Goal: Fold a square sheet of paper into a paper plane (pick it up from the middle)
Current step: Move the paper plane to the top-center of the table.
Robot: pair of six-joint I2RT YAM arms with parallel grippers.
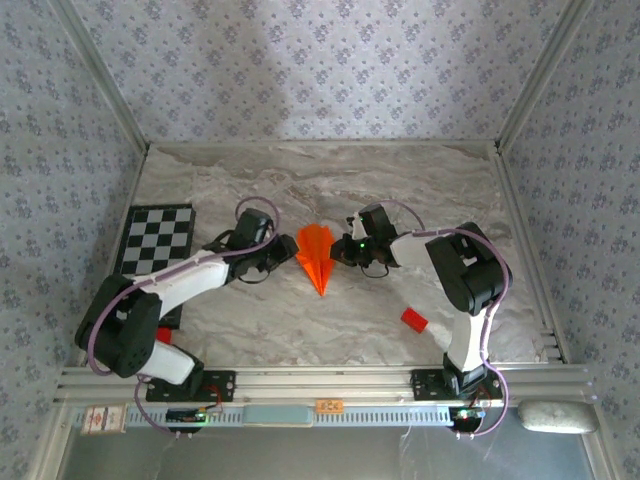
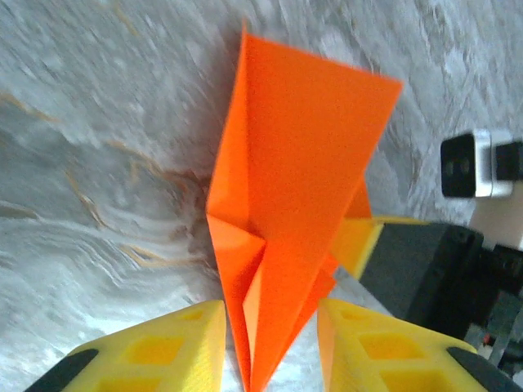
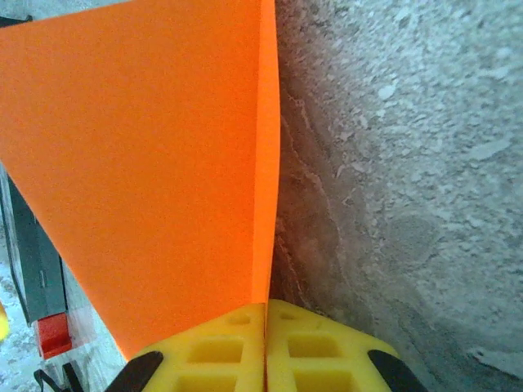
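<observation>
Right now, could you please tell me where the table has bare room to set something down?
The far strip of table between the back wall and the arms is bare, as is the near patch between left arm and red block. Crowded mid-table: the left end effector and right end effector flank the paper plane.

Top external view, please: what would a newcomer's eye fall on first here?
The bright orange paper plane at centre stands out first, flanked by the left gripper and right gripper. Then come the checkerboard mat at left and a small red block at lower right.
</observation>
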